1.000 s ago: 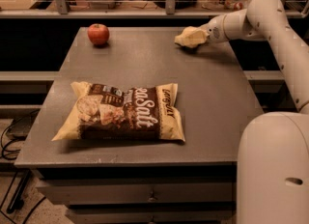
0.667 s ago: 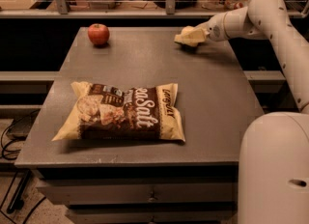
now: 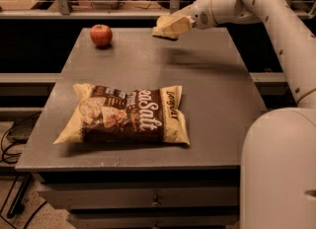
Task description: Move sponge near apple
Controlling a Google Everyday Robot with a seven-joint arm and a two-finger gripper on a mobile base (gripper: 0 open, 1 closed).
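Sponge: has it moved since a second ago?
Yes. The sponge, held in the gripper over the table's far edge, has shifted left toward the apple, which has stayed put. A gap remains between them.

hand [image 3: 177, 24] with sponge [image 3: 165, 28] hangs right of apple [image 3: 101, 35], chip bag [image 3: 127, 115] in front.

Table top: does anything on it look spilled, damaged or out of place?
Nothing stands out. The chip bag lies flat and whole near the front of the table, the apple sits intact at the far left, and the gripper holds the sponge over the far edge.
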